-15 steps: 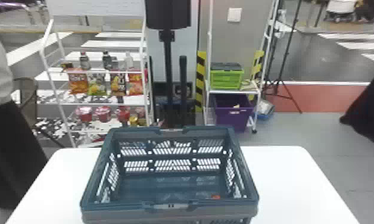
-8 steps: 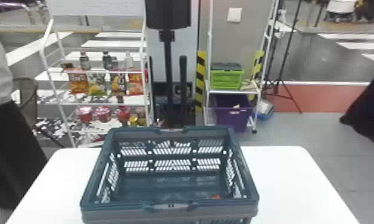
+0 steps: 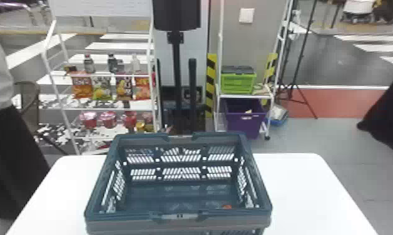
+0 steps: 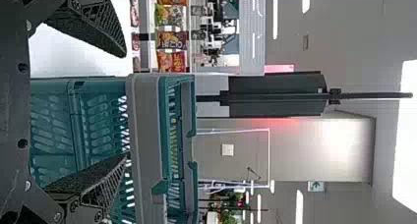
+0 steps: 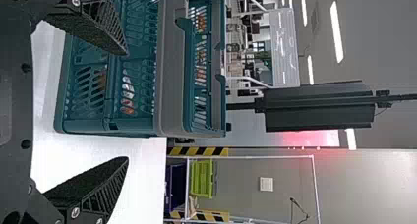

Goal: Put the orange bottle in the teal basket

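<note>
- Orange bottle (image 5: 127,104): what you see, in part, is an orange-and-white item behind the slotted wall of the teal basket (image 3: 179,222), ahead and leftward of the right claw (image 5: 126,106) – judged to be the bottle, already inside.
- Handling: expect smooth, slightly yielding plastic, moderate in weight if filled. Should you need to regrasp, take it round the middle from above, squeezing gently.
- Right claw: fingers spread wide, holding nothing; whether one touches the basket, you cannot tell.
- Left claw (image 4: 125,105): likewise wide and empty, basket ahead and rightward of it on the desk (image 3: 305,193) – contact unconfirmed.
</note>
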